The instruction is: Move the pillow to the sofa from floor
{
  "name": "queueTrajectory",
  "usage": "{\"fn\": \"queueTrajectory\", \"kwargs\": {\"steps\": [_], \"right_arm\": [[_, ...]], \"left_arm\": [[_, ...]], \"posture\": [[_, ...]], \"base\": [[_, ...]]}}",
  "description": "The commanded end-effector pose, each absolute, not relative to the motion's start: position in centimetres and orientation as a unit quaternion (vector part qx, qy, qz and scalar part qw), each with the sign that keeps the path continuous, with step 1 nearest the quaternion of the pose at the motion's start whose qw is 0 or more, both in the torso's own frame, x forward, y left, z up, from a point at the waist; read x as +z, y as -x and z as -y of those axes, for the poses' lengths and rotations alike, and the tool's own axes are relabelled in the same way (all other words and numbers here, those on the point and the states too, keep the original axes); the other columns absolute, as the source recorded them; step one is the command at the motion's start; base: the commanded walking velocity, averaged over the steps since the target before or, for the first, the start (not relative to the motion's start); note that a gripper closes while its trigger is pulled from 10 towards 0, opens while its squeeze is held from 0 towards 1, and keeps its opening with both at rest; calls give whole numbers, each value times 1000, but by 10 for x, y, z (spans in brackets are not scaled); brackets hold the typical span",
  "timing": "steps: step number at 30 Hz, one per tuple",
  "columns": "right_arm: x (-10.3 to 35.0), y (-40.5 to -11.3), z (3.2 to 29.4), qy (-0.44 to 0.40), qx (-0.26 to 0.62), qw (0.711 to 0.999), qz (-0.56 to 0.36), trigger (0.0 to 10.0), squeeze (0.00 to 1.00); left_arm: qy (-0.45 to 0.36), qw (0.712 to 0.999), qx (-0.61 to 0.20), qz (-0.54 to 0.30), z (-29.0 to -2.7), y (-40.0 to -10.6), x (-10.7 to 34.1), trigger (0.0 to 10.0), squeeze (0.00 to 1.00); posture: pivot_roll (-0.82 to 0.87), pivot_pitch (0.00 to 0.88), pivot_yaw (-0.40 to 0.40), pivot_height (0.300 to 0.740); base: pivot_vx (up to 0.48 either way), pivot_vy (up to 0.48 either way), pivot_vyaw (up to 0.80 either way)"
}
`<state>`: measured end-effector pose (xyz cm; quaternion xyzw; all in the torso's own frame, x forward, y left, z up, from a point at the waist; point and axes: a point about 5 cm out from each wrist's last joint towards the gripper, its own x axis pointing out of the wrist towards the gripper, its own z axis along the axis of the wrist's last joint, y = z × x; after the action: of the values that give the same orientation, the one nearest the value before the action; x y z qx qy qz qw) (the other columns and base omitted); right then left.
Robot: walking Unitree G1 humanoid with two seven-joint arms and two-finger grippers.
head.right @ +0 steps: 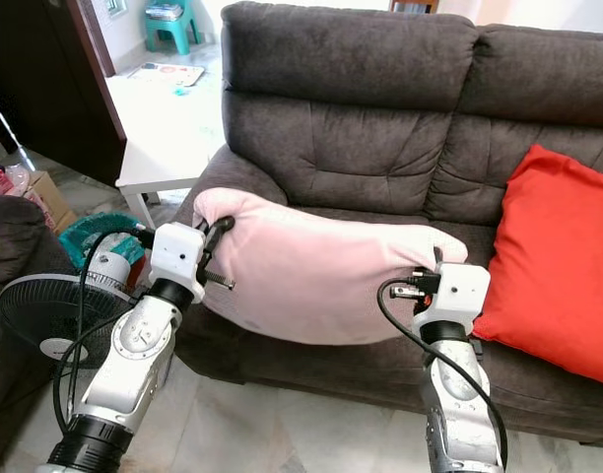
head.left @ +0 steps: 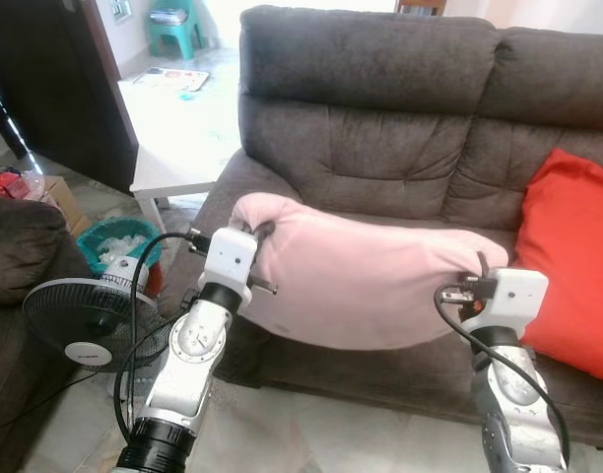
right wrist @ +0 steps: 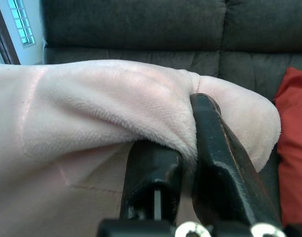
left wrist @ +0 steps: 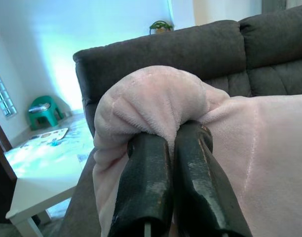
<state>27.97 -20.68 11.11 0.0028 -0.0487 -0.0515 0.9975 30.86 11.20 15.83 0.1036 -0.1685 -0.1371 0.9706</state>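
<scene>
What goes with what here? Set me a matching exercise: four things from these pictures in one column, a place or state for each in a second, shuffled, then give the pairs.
Things:
1. pink pillow
2. red cushion
3. fan
4. white table

Places or states:
A. stands on the floor at the robot's left, beside the sofa
B. held up in front of the seat, the left gripper pinching one end and the right gripper the other
C. leans on the seat at the sofa's right end
D. stands past the sofa's left arm

Pairs: 1-B, 2-C, 3-A, 4-D
</scene>
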Motion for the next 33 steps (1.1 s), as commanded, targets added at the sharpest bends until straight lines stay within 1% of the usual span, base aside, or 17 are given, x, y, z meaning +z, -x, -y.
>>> {"fn": "queueTrajectory", "kwargs": {"steps": [1,12,19,25,29,33], "right_arm": [[132,-282,211,-1,-62,993,100,10000,0],[138,-284,215,17,-71,992,107,10000,0],[136,-285,212,20,-64,993,101,10000,0],[135,-287,206,20,-52,994,99,10000,0],[134,-288,205,24,-49,994,96,10000,0],[134,-288,206,24,-50,994,97,10000,0]], "left_arm": [[-109,963,-132,207,-114,-310,175,10000,0],[-127,963,-120,203,-119,-313,176,10000,0],[-132,965,-118,195,-121,-312,172,10000,0],[-139,967,-103,189,-132,-315,171,10000,0],[-149,965,-103,190,-134,-317,172,10000,0],[-152,966,-91,189,-142,-320,174,10000,0]], "posture": [[51,0,-37,740],[52,2,-43,740],[54,12,-42,740],[55,18,-41,740],[56,24,-39,740],[55,26,-37,740]], "base": [[0,0,0],[0,0,0],[0,0,0],[0,0,0],[0,0,0],[0,0,0]]}}
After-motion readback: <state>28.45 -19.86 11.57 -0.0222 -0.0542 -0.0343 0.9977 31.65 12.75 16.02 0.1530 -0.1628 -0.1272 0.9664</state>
